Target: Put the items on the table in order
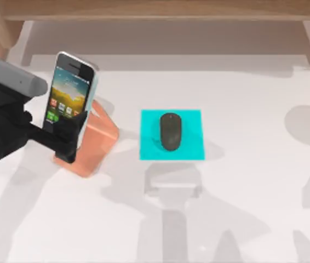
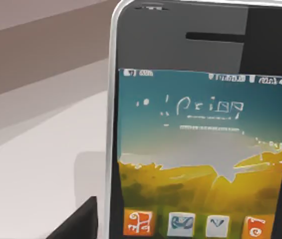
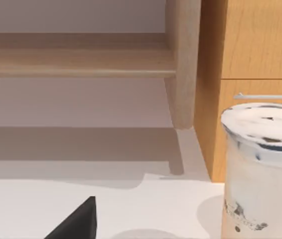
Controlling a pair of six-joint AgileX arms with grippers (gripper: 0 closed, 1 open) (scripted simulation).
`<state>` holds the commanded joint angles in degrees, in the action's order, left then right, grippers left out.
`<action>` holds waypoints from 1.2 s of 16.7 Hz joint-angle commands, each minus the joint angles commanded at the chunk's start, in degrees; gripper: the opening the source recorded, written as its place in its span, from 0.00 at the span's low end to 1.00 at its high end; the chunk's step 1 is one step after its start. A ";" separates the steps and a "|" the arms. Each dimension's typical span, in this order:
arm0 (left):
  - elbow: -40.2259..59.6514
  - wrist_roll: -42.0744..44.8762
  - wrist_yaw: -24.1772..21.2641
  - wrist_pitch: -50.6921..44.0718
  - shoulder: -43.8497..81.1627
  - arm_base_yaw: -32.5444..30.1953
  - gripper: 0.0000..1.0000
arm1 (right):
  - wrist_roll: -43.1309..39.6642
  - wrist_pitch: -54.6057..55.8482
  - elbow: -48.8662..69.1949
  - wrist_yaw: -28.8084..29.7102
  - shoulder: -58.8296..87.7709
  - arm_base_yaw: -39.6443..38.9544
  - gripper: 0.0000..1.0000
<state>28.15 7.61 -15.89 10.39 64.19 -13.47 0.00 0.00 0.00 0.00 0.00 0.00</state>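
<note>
The smartphone (image 1: 70,90) stands upright at the left of the table (image 1: 242,208), its colourful icon screen facing up at the top camera. My left gripper (image 1: 68,130) is open at its lower part, just over the salmon-orange stand (image 1: 99,141). Whether the phone's lower edge touches the stand is hidden by the gripper. The left wrist view shows the phone screen (image 2: 201,164) very close. The dark grey mouse (image 1: 171,131) lies on the cyan pad (image 1: 190,149) at the table's middle. A black part of my right gripper (image 3: 76,223) shows in the right wrist view, facing the shelf.
A wooden shelf structure (image 1: 160,11) runs along the table's back edge. In the right wrist view a white lidded cup (image 3: 260,169) stands on the table beside a wooden cabinet (image 3: 260,45). Bare tabletop spreads in front of and to the right of the pad.
</note>
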 joint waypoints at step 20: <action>-27.61 -7.46 15.59 -10.19 -63.24 13.21 1.00 | 0.00 0.00 0.00 0.00 0.00 0.00 1.00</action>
<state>0.54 0.15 -0.30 0.20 0.95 -0.25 0.00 0.00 0.00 0.00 0.00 0.00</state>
